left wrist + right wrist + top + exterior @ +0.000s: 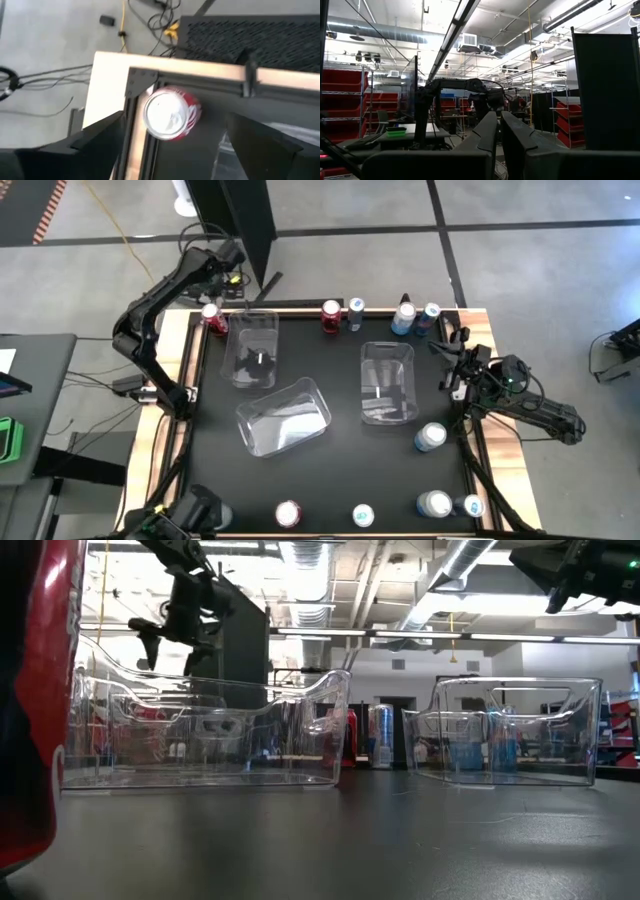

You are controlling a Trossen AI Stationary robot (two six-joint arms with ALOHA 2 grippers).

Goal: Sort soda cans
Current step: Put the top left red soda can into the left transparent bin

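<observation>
A red soda can [170, 114] with a silver top stands upright in the table's far left corner [212, 317]. My left gripper [175, 150] hovers open above it, one finger on each side of the can and clear of it; it also shows up high in the low view [172, 648]. More soda cans stand along the far edge: a red one [331, 315], a dark blue one [355, 309] and two silver-blue ones [403, 318]. Others lie or stand near the front and right [430, 437]. My right gripper [499, 131] is slightly open and waits at the table's right edge [447, 348].
Three clear plastic bins stand mid-table: one at the far left [253, 348], one tilted in the middle [284, 416], one on the right [387, 382]. A red can [30, 700] stands close to the low camera. The table's wooden rim [200, 70] runs behind the corner can.
</observation>
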